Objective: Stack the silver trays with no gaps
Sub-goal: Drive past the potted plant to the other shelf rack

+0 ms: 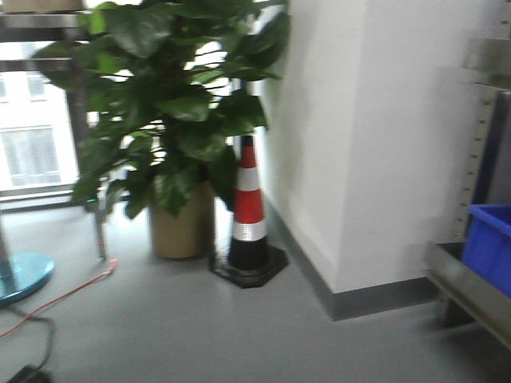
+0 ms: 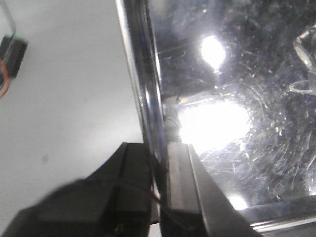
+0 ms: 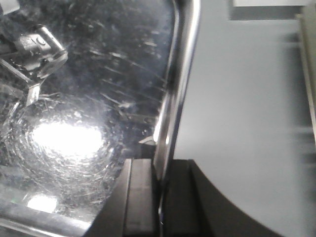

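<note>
Steel fills both wrist views: one shallow silver stainless-steel tray (image 2: 237, 74), scratched and glaring with reflected lamps, hangs between the two arms above the pale grey floor (image 2: 64, 98). The left gripper (image 2: 159, 153) has its black fingers closed on the tray's rolled rim along one side. The right gripper (image 3: 160, 168) pinches the opposite rim likewise, one finger inside the wall and one outside.

Each hold takes only a thin lip of slick metal. The main risk, as I judge it, is the rim sliding out if the arms pull apart, press inward or tilt unevenly; the tray would then swing from one side or drop to the floor.

The blurred front view shows a striped orange-and-white traffic cone (image 1: 249, 211), a deep blue plastic bin (image 1: 491, 243) and a steel shelf rail (image 1: 467, 295), but no second tray, so I cannot tell where the stack lies. A skewed approach would probably leave the tray riding on a rim, with a gap.
</note>
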You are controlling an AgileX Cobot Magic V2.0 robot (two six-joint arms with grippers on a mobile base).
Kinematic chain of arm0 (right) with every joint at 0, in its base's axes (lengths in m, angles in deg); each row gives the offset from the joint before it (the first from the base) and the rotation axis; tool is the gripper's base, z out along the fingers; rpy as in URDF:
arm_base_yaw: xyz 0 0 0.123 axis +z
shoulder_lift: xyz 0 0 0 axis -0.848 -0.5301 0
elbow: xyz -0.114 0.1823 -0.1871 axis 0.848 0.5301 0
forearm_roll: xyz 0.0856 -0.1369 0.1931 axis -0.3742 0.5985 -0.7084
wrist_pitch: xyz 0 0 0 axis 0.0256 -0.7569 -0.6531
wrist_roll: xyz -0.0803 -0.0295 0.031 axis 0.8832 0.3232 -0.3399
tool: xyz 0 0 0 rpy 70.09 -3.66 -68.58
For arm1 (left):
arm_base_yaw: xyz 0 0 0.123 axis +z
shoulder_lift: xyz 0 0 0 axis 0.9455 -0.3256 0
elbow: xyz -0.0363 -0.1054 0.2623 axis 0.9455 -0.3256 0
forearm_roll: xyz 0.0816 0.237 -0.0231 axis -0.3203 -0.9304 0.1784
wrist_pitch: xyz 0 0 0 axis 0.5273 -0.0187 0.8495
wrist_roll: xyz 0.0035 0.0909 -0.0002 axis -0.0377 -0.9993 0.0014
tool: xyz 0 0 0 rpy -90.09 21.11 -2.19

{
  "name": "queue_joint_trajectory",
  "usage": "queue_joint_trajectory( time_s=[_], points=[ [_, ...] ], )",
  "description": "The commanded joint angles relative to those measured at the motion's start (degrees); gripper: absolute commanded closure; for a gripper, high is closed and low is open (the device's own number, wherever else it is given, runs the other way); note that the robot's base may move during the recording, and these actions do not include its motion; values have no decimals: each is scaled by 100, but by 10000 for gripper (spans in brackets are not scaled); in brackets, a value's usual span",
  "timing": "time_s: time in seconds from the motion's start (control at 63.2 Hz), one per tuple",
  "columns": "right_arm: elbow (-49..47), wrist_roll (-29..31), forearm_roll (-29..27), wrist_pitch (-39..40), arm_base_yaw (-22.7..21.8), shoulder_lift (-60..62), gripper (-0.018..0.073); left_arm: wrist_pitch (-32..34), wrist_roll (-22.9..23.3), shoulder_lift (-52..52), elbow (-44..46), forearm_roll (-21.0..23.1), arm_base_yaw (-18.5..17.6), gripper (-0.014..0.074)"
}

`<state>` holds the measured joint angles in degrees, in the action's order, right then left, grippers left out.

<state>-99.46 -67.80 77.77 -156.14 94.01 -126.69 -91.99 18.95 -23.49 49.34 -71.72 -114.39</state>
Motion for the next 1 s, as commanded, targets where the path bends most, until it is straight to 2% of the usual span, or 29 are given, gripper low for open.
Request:
queue_joint_trajectory(
  time_s=[0.0,0.982],
  points=[
    [-189,95,-303,-68,42,176,503,-72,-105,154,191,382,-96,645],
    [-189,95,-303,-68,42,176,503,-72,-105,154,191,382,-84,645]
  ],
)
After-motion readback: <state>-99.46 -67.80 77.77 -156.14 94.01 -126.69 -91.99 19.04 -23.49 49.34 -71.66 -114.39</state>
